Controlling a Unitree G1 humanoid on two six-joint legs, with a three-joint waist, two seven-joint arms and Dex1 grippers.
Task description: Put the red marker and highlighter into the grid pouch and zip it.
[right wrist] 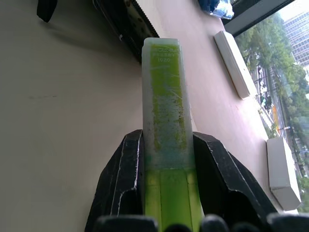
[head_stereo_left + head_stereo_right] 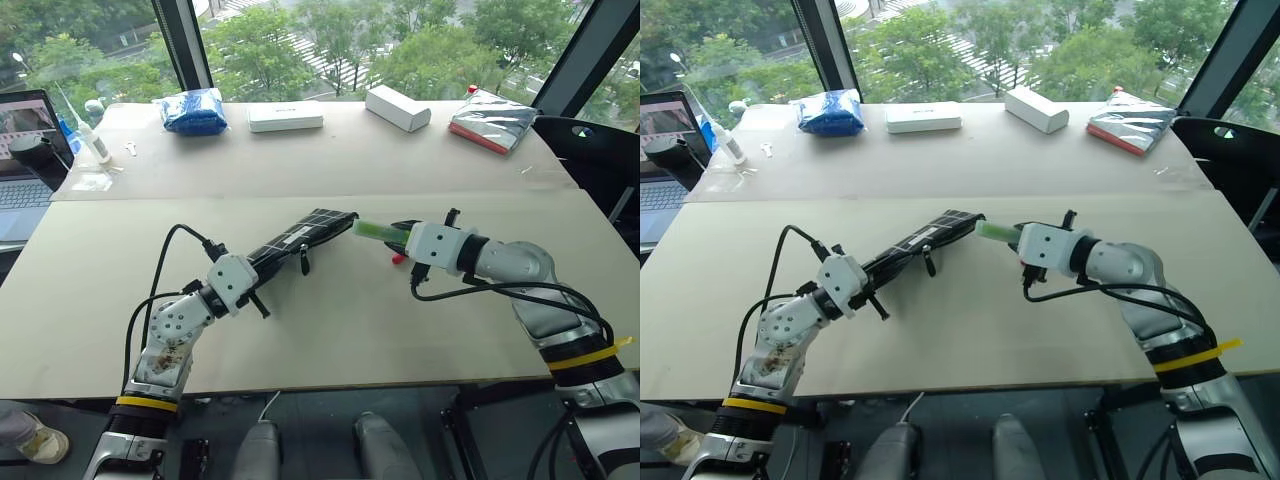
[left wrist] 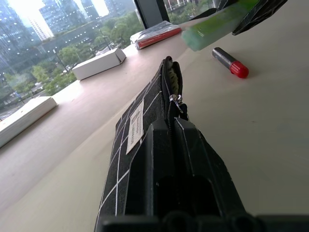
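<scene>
**Left eye view: highlighter poised at the pouch mouth**

Far left, a laptop (image 2: 22,160) sits at the table's edge, w/ a small white bottle (image 2: 92,143) just beside it. Along the back of the table (image 2: 330,330), left to right: blue bag (image 2: 194,110), flat white box (image 2: 285,116), taller white box (image 2: 397,107), then a silver-and-red packet (image 2: 492,121).

Nearer now. Left gripper (image 2: 262,268) is clamped tight on the near end of the grid pouch (image 2: 305,236), fingers closed on the fabric, holding it angled up off the table toward the centre. Pouch's far end is unzipped: left wrist view shows the mouth gaping, zipper pull (image 3: 177,100) partway along, white label (image 3: 134,126) on the side.

Right gripper (image 2: 398,236) comes in from the right, fingers pinching the highlighter (image 2: 378,231) round its middle. Pale translucent end points straight at the pouch opening, v. near it but not inside; right wrist view has the tip just short of the zipper teeth.

Red marker (image 3: 231,63) lies flat on the table below the highlighter, near the pouch mouth, apart from both grippers.
</scene>
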